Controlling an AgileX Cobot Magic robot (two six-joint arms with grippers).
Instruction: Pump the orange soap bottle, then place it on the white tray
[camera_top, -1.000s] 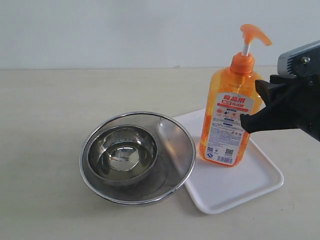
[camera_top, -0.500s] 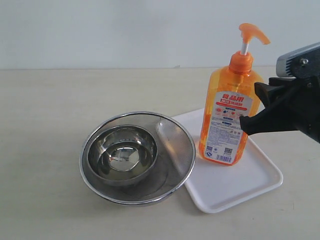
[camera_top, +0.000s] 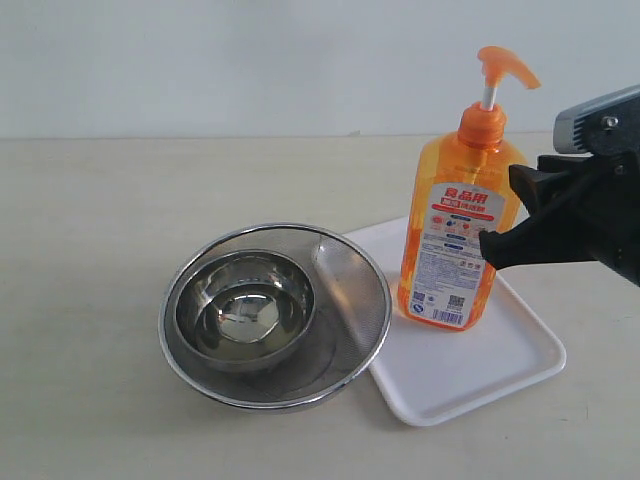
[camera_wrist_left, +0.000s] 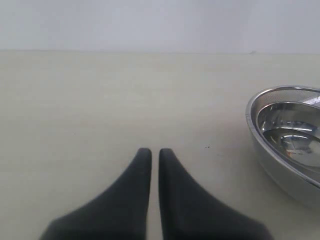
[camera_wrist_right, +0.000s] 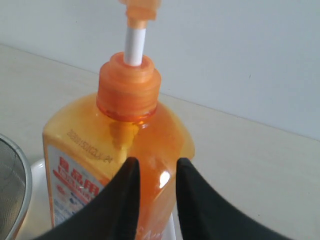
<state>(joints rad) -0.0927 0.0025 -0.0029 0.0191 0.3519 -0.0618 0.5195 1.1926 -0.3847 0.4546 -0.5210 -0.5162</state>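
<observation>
Compared with one second ago, the orange soap bottle has shifted a very little to the left. During the last half second nothing more has moved, and the right hand has kept its place.

At the far left, the left hand is not in the exterior view. Its own camera shows it closed, the two fingers nearly touching, holding nothing, low over the surface. Next comes the round mesh strainer, and inside it sits a smaller steel bowl. In the exterior view the strainer's right edge covers the left edge of the white tray.

On the back part of the tray, near the strainer, the bottle stands upright with its label toward us. Its base seems to rest on the tray floor, though we cannot be fully sure of the contact. The pump head is up and the white stem shows. The right hand comes from the right and grips the bottle at the upper right of its body, one finger in front and one behind.

We judge that the placing is almost finished, because the bottle is already on the tray. Whether the pumping was done, these pictures cannot tell us, since the raised head looks the same either way. What remains, as far as we see, is to open the right hand and draw it away without tipping the bottle.
</observation>
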